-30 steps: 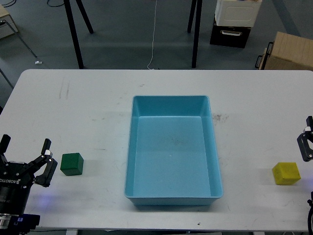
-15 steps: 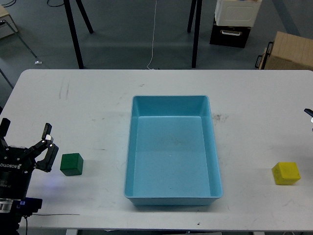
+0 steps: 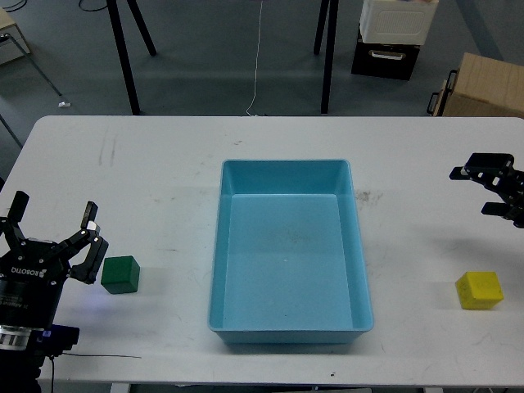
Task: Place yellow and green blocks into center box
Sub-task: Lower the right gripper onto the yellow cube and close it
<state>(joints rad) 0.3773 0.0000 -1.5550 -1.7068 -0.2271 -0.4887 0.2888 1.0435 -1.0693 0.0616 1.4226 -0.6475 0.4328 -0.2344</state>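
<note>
A green block [image 3: 120, 274] sits on the white table at the front left. A yellow block [image 3: 479, 290] sits at the front right. The blue box [image 3: 286, 163] stands in the middle of the table and holds nothing. My left gripper [image 3: 53, 223] is open, just left of the green block and not touching it. My right gripper [image 3: 477, 188] is open and empty. It hovers at the right edge, behind the yellow block and apart from it.
The white table [image 3: 147, 172] carries only the box and the two blocks. Beyond its far edge are black stand legs [image 3: 124, 57], a black and white case [image 3: 391, 37] and a cardboard box [image 3: 483, 86] on the floor.
My left gripper has moved farther back and slightly right, closer to the green block. My right gripper has swung in from the right edge, farther back and left. The blocks have not moved.
</note>
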